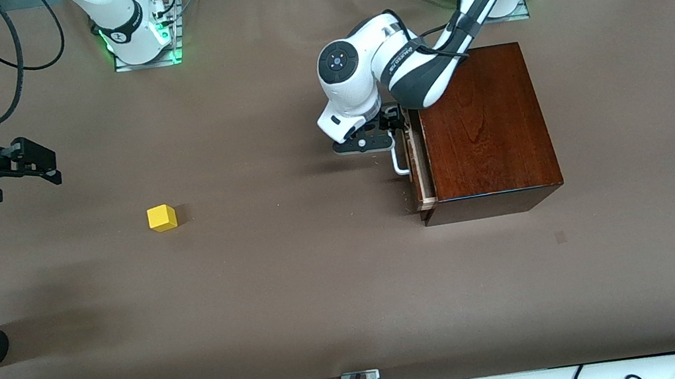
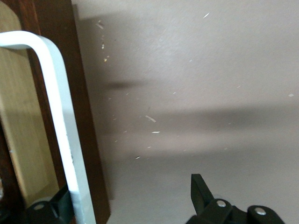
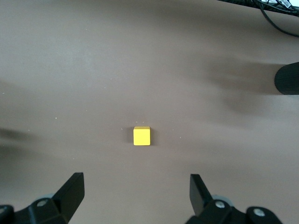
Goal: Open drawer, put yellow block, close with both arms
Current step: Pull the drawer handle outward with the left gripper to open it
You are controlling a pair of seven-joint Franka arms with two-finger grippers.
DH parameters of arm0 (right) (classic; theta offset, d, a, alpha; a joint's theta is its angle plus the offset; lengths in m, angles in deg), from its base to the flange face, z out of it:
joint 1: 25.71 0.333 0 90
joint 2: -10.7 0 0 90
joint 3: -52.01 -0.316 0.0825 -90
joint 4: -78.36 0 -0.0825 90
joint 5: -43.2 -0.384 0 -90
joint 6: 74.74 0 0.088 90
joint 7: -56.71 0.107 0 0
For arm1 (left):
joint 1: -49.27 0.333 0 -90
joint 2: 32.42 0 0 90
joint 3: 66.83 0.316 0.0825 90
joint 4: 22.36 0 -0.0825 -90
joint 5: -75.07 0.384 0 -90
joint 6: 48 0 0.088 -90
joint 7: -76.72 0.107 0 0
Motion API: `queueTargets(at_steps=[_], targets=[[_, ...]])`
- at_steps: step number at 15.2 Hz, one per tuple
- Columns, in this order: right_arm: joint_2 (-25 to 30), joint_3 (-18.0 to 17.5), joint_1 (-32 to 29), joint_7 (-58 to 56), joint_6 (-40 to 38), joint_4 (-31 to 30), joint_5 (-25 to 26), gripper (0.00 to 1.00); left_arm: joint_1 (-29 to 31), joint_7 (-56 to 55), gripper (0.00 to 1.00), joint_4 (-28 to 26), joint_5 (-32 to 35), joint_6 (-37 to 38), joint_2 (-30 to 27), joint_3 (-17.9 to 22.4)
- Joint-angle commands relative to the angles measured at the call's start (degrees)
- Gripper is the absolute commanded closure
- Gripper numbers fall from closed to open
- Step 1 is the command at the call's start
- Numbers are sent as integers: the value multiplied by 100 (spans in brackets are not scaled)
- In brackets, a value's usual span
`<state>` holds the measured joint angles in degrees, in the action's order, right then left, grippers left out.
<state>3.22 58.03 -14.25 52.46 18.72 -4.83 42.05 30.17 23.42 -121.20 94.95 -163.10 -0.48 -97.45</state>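
Surface finishes. The box [image 1: 485, 127] is glossy, dark reddish wood with visible grain and a polished top. The drawer [image 1: 419, 164] shows pale, unvarnished-looking wood along its edge, with a dark stained front; its handle [image 2: 60, 135], between the left gripper's fingers [image 2: 63, 207], is smooth and white with a slight sheen. The yellow block [image 3: 141, 136], ahead of the right gripper's fingers [image 3: 72, 193], is matt. The table [image 1: 299, 289] has a matt brown covering, speckled with pale flecks. The fingers look like matt black plastic.
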Motion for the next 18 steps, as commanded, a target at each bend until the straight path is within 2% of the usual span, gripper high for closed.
queueTargets(at_steps=[1,6,11,14,18], targets=[[36,-39,-30,57,24,-22,-8,0,-383,-382,0,654,-19,-513,611,-49],[36,-39,-30,57,23,-22,-8,0,-779,-461,0,1385,-37,-601,1130,-6],[27,-30,-39,57,23,-22,-8,0,-745,-453,0,1649,-89,-619,1148,-5],[27,-30,-39,57,23,-22,-8,0,-657,-444,0,1650,-81,-531,938,-14],[36,-30,-48,57,-55,-22,-8,0,-253,-347,0,1685,-281,828,184,-85]])
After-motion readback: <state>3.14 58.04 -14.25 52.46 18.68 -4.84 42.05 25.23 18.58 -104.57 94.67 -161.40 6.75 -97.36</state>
